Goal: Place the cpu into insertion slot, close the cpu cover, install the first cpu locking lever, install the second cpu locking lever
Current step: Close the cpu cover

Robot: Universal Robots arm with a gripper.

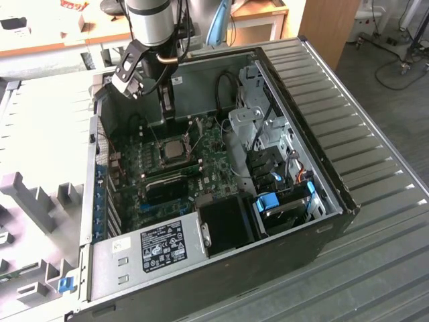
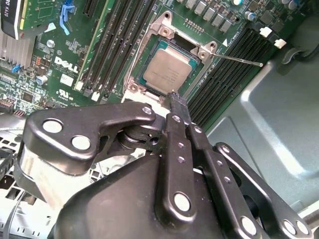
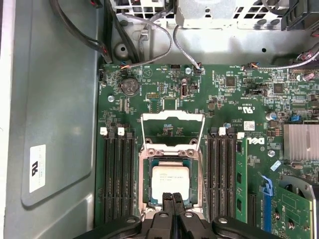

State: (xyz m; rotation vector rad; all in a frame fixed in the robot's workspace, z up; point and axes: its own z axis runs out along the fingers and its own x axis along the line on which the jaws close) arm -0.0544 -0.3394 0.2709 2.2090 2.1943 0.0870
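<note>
Pincer (image 3: 172,195) closed over seated cpu (image 3: 169,178), cpu cover (image 3: 172,116) open, white case label (image 3: 37,168)

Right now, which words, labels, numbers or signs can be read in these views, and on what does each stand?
White label on the grey metal box: dense print, too small to read.
White sticker on the case wall: a mark and print, too small to read.
White lettering on the motherboard: a maker's mark, not quoted here.
Top of the cpu: faint lines, too small to read.
</note>
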